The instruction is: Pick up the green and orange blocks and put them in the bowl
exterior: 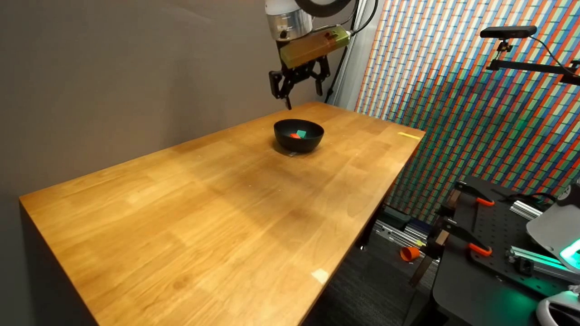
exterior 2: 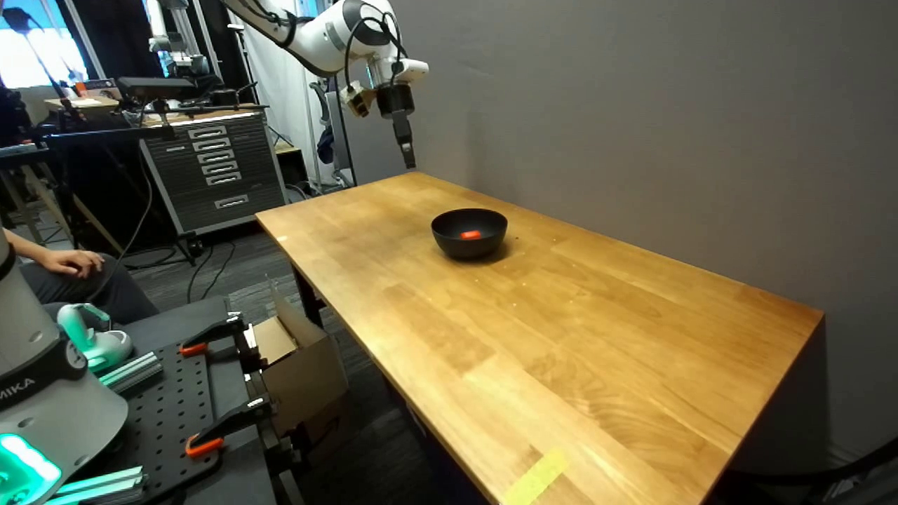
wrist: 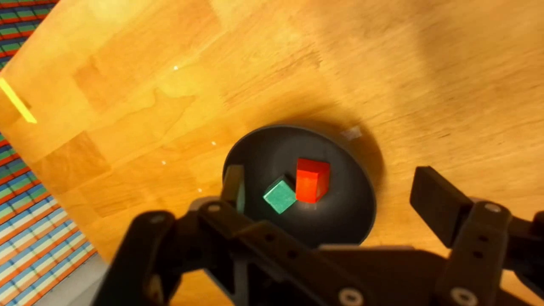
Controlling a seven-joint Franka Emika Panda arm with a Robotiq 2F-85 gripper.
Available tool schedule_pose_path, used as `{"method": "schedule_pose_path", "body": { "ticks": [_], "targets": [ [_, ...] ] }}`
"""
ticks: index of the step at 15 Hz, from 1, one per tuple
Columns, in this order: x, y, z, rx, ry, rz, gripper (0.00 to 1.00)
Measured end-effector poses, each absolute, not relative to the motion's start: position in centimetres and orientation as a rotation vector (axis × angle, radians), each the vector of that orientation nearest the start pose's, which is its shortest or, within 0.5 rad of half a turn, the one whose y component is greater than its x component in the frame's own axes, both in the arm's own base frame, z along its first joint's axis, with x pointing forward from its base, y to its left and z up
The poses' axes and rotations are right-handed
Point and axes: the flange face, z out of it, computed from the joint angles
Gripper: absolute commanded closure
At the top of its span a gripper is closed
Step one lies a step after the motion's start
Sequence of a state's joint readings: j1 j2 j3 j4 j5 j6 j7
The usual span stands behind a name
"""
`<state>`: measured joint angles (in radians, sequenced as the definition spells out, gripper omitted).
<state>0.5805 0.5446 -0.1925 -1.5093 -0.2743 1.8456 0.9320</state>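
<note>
The black bowl [exterior: 297, 146] stands upright on the wooden table, and it also shows in an exterior view [exterior 2: 466, 250] and the wrist view [wrist: 342, 216]. The green block [wrist: 280, 196] and the orange block [wrist: 312, 180] both lie inside the bowl, side by side. In an exterior view the green block [exterior: 302, 133] and the orange block [exterior: 294, 136] show over the rim. In an exterior view only the orange block [exterior 2: 471, 235] shows; the green one is hidden. My gripper [exterior: 304, 99] is open and empty, raised above the bowl. Its fingers are wide apart in the wrist view [wrist: 338, 191].
The wooden table [exterior: 204, 217] runs along a grey wall [exterior: 113, 81]. Yellow tape [exterior: 409, 135] marks its edge. A black side table with clamps [exterior: 471, 240] and a cardboard box [exterior 2: 302, 372] stand beyond the table's long edge.
</note>
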Motion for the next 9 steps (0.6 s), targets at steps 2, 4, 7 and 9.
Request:
{"method": "schedule_pose_path", "body": {
  "ticks": [2,4,7,9],
  "targets": [
    [60.9,25.8,36.0,-3.411,0.654,-0.089,0.0],
    [59.1,25.6,37.6,-3.347,0.577,-0.082,0.0],
    [56.2,24.4,39.6,-3.255,0.523,-0.078,0.0],
    [53.9,23.3,40.3,-3.222,0.517,-0.058,0.0]
  ]
}}
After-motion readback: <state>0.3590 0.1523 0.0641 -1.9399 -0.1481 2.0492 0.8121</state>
